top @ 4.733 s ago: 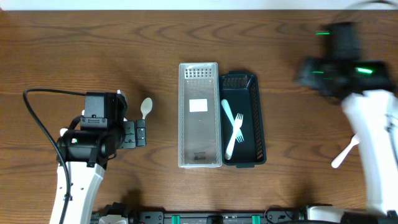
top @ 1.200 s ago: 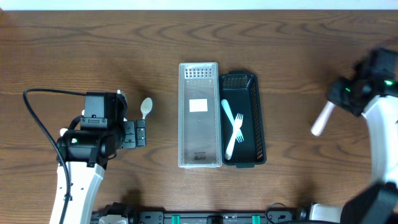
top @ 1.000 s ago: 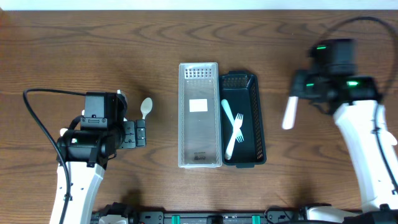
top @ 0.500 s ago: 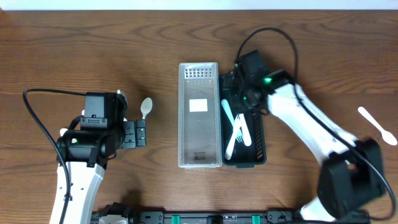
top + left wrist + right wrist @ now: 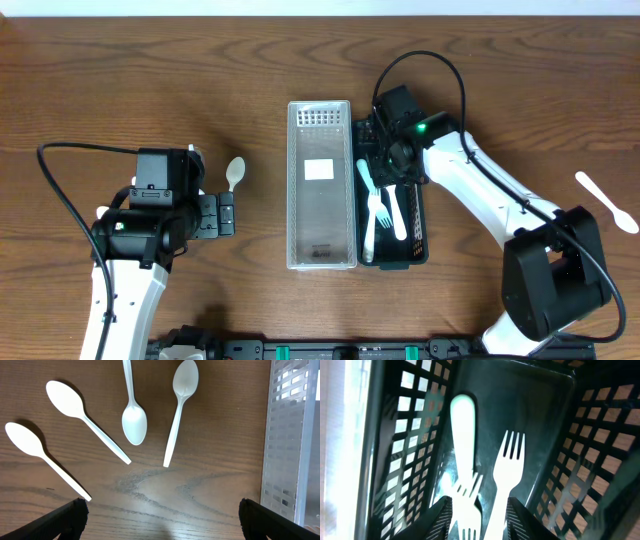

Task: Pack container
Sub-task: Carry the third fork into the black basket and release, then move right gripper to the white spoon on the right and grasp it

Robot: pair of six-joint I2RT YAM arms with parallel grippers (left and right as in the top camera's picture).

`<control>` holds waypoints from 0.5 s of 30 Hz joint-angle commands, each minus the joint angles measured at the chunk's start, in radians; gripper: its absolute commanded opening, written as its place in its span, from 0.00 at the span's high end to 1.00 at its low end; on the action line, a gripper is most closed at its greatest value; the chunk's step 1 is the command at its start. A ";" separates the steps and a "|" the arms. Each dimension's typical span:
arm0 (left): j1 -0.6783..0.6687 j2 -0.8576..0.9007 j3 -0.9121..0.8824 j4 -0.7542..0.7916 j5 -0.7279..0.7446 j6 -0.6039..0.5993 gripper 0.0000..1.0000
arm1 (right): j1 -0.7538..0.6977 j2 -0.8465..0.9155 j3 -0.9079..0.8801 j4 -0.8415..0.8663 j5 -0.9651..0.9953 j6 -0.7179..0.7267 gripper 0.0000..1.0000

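The dark brown wood-grain table [image 5: 120,80] fills nearly the whole overhead view, its grain running in long swirls. Nearest the robot's side, left of the clear slotted plastic bin [image 5: 321,185], the left gripper [image 5: 160,525] hangs low over bare wood with its jaws spread wide and nothing between them. Just ahead of it lie four white plastic spoons [image 5: 135,420], fanned loosely and apart from one another, all on the table left of the clear bin and none inside it. The bin stands lengthwise at the table's middle, with a white label on its floor. Touching its right wall stands the black lattice plastic basket [image 5: 417,215], which holds three forks: a pale mint plastic fork [image 5: 464,430] nearest the clear bin, a white plastic fork [image 5: 510,460] on the side away from it, and a second white fork [image 5: 468,492] crossed under the mint handle. The right gripper [image 5: 480,510] hovers inside the basket's far half, jaws set well wider than the white fork's handle running between them. Well to the right of the bin a lone white spoon [image 5: 605,200] lies on the wood. Beyond the table's far edge runs a pale strip of floor or wall [image 5: 320,7]; I cannot tell which.
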 commanded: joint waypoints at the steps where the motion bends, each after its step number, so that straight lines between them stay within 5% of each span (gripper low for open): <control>1: 0.005 0.000 0.004 -0.002 -0.015 -0.013 0.02 | -0.038 -0.064 0.068 -0.018 0.042 0.020 0.65; 6: 0.005 0.000 0.004 -0.002 -0.015 -0.013 0.02 | -0.210 -0.181 0.162 -0.092 0.299 0.391 0.65; 9: 0.005 0.000 0.004 -0.002 -0.015 -0.014 0.02 | -0.372 -0.245 0.169 -0.101 0.344 0.565 0.45; 13: 0.005 0.000 0.004 -0.003 -0.015 -0.014 0.02 | -0.587 -0.281 0.169 -0.054 0.280 0.709 0.04; 15: 0.005 0.000 0.004 -0.002 -0.015 -0.014 0.02 | -0.683 -0.285 0.169 -0.066 0.256 0.675 0.01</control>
